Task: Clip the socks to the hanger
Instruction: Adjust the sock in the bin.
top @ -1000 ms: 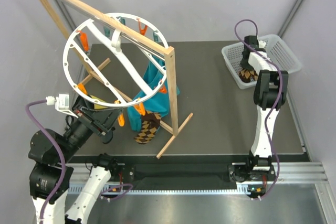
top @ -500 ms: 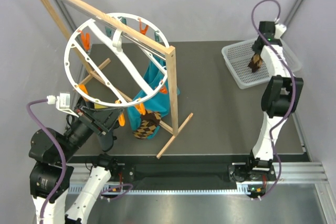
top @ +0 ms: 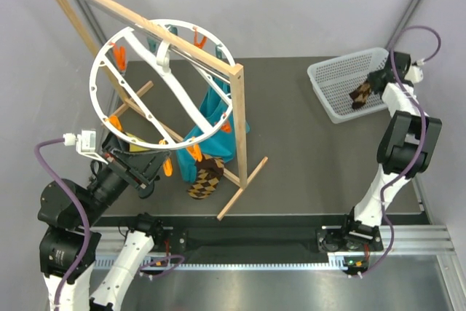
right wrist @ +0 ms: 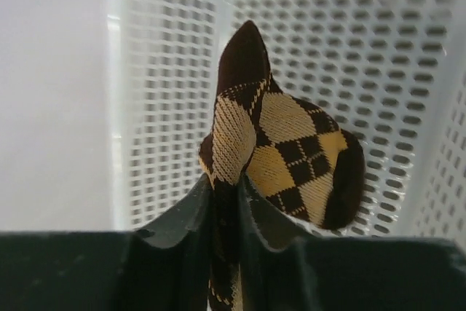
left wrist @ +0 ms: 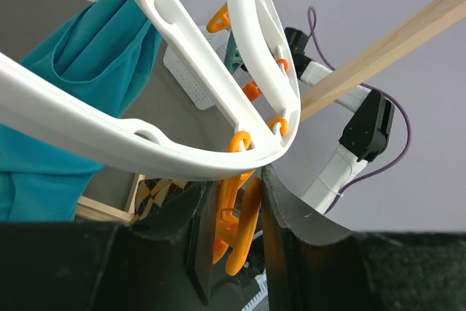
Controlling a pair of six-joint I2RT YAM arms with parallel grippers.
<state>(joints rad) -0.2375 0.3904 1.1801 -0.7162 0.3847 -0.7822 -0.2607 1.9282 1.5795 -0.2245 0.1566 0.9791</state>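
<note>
Top external: the hanger [top: 182,101] hangs tilted from the wooden frame [top: 240,118]. Under the hanger's near rim the left claw [top: 154,169] is clenched on an orange clip [top: 168,166]. Just right of that, below the hanger, one sock [top: 205,178] dangles beside the teal cloth [top: 212,111]. Well to the right of the hanger, the right claw [top: 373,84] grasps the other sock [top: 360,95] over the white mesh basket [top: 338,78].

Left wrist: the hanger's rim [left wrist: 182,154] curves just above the fingers, which press the orange clip [left wrist: 237,227] from both sides. A patch of argyle shows low beyond the rim.

Right wrist: the other sock [right wrist: 291,151] is pinched at a folded edge between the fingers of the right claw [right wrist: 227,198], and the rest stands free in front of the basket mesh [right wrist: 408,56].

The sock looks light and limp, so it will likely flop and swing in transit. Only a narrow pinch holds it, so a free edge is left to feed into the clip. The clip seems stiff and springy, and the hanger may sway when pushed
</note>
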